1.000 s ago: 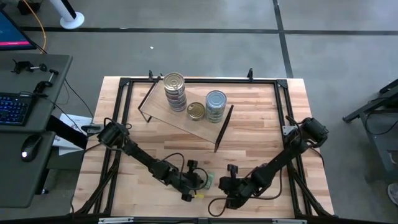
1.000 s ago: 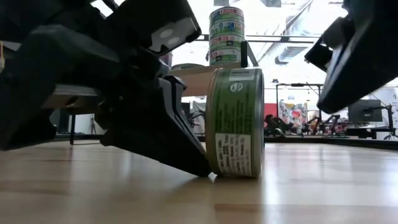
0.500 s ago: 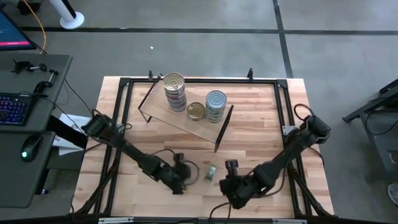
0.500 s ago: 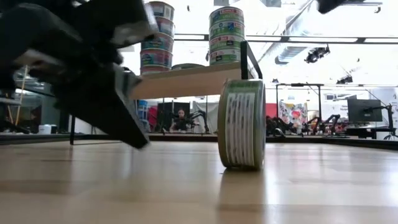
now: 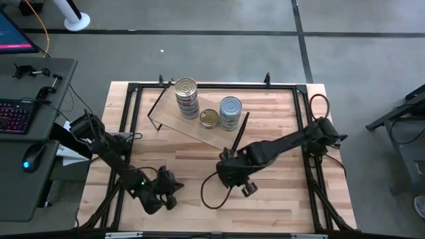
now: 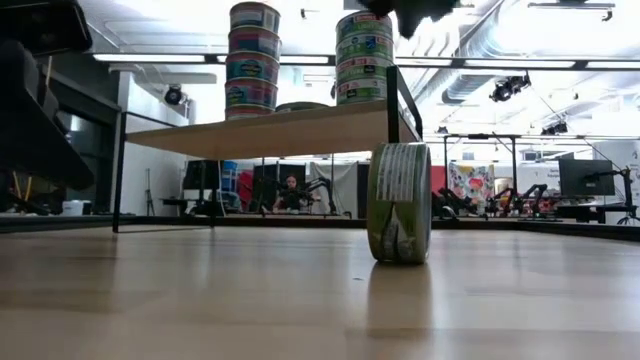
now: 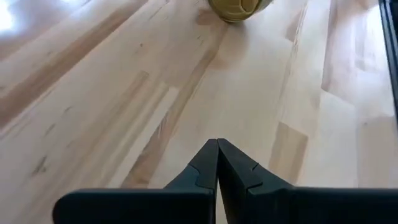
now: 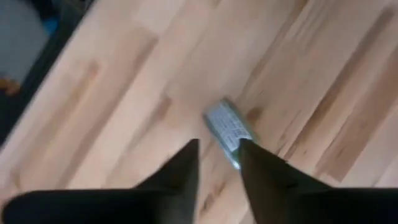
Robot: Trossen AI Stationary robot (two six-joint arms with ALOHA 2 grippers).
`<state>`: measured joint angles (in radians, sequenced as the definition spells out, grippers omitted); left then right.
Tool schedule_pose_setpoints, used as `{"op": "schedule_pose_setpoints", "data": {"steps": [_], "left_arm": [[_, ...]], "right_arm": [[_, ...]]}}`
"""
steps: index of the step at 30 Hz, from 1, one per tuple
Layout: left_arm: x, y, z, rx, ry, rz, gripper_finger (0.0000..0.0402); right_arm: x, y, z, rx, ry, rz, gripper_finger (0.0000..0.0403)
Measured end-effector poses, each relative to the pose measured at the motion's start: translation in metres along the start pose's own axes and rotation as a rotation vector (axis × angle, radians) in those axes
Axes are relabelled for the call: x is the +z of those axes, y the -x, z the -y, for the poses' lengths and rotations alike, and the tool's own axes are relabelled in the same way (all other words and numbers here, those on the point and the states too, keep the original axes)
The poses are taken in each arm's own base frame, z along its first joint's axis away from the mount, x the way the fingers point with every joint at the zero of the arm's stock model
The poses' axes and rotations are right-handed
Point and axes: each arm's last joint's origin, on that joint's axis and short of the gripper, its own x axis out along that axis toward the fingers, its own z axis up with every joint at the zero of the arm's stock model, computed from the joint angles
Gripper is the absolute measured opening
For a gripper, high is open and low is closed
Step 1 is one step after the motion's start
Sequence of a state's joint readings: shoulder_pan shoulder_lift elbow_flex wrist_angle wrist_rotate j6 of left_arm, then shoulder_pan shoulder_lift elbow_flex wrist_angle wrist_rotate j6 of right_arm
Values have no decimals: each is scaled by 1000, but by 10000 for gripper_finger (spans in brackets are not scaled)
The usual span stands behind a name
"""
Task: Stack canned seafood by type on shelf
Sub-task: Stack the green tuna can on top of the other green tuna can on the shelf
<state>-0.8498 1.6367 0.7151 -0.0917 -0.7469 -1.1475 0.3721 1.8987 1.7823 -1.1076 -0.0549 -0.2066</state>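
A green-labelled tin (image 6: 400,203) stands on its rim on the tabletop; in the left wrist view its gold face (image 7: 239,7) shows far off. My right gripper (image 8: 217,144) hovers open well above it (image 5: 234,174), one finger to each side of the tin (image 8: 227,132), and covers it in the high view. My left gripper (image 7: 217,152) is shut and low near the table's near left (image 5: 163,194). The shelf (image 5: 199,125) holds two tin stacks (image 5: 186,96) (image 5: 230,111) and a single gold-topped tin (image 5: 209,118).
The shelf board (image 6: 270,130) on wire legs stands toward the far side of the table. A black metal frame (image 5: 133,89) runs around the tabletop. Bare wood lies between the two grippers. A desk with a keyboard (image 5: 13,116) sits beyond the left edge.
My left gripper has drawn back from the tin toward the table's near left corner, leaving it standing on its rim. The tin has rolled a short way and stayed on edge. My right gripper has swung from the near edge up and toward the far side, over the tin.
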Motion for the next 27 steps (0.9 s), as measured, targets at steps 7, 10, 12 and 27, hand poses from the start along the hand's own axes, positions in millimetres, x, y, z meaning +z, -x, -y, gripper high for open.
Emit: {"op": "schedule_pose_setpoints", "data": {"steps": [7, 10, 12, 27], "left_arm": [[0, 2, 4, -20, 88, 6, 0], [1, 2, 5, -29, 98, 11, 0], [1, 2, 5, -31, 102, 12, 0], [3, 2, 4, -6, 90, 59, 0]], "right_arm": [[5, -38, 3, 9, 252, -164, 240], [6, -47, 3, 7, 350, -229, 273], [4, -54, 5, 13, 371, -266, 280], [3, -68, 25, -14, 405, -269, 281]]}}
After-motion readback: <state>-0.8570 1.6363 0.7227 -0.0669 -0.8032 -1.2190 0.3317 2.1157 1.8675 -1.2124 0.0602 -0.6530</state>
